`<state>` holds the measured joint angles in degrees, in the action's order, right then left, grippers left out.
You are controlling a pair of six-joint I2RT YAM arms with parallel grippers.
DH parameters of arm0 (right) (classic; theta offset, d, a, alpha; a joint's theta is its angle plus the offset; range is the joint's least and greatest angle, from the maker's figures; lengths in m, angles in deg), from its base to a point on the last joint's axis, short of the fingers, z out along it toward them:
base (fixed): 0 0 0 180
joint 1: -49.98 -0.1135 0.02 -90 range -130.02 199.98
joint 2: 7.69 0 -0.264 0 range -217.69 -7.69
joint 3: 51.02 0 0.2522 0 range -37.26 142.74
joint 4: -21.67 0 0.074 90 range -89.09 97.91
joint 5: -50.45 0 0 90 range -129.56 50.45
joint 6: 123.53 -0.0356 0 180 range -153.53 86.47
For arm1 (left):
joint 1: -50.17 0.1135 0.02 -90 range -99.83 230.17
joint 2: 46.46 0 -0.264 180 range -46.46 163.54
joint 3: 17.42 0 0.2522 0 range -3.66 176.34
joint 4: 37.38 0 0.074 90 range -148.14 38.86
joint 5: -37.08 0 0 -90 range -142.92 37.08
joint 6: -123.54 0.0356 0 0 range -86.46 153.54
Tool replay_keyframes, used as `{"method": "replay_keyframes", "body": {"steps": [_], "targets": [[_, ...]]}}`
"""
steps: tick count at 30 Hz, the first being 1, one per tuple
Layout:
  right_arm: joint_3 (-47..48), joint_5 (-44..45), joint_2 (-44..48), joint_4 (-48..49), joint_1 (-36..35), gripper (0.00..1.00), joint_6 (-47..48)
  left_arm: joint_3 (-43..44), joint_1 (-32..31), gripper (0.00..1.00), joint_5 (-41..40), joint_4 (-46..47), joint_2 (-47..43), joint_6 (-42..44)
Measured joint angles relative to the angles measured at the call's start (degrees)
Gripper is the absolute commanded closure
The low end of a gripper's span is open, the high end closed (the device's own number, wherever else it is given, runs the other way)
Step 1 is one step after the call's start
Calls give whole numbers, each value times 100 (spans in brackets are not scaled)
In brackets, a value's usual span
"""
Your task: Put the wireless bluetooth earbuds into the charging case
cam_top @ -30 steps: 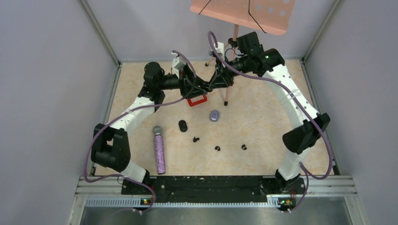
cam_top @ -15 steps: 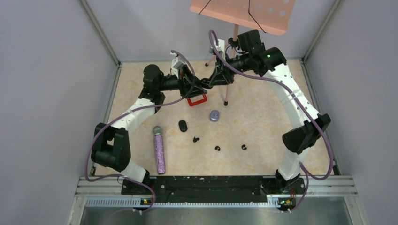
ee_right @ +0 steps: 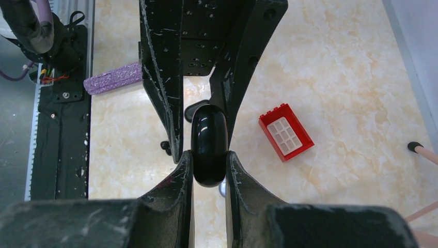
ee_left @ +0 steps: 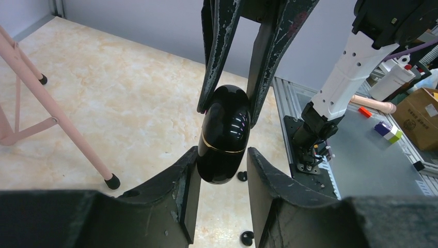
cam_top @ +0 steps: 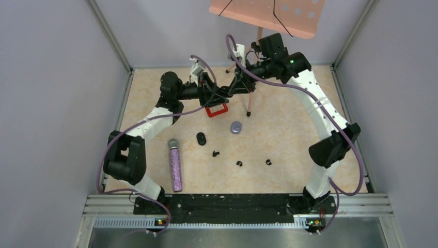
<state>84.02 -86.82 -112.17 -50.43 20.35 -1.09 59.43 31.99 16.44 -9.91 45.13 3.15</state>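
A glossy black oval charging case [ee_left: 223, 137] with a thin gold seam hangs in the air between my two grippers, far back over the table. My right gripper [ee_right: 209, 155] is shut on one end of the case [ee_right: 208, 139]. My left gripper [ee_left: 222, 155] is still partly open around the other end. In the top view the two grippers, left [cam_top: 218, 95] and right [cam_top: 236, 87], meet tip to tip. Three tiny black earbuds [cam_top: 215, 153] [cam_top: 239, 164] [cam_top: 268, 162] lie on the floor. No pinkish-purple earbud is in view.
A second black oval case [cam_top: 201, 138] and a grey-purple oval case [cam_top: 236, 127] lie mid-table. A red brick [cam_top: 217, 110] sits under the grippers. A glittery purple microphone [cam_top: 175, 165] lies at the left. A pink stand [cam_top: 268, 13] has legs [cam_top: 249, 103] beside the right gripper.
The right gripper has shifted slightly to the left; the left gripper has hardly moved. The left arm's elbow has shifted slightly inward. The things on the table have not moved.
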Motion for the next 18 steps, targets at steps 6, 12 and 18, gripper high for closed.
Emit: {"method": "replay_keyframes", "body": {"steps": [6,12,18], "targets": [[0,46,0,-2,-33,98,4,0,0,58,-4,85,42,-68],[0,131,-4,-4,-68,98,37,9,-11,62,-2,127,83,-125],[0,144,-4,-4,-83,98,33,13,-9,69,-4,129,83,-122]]}}
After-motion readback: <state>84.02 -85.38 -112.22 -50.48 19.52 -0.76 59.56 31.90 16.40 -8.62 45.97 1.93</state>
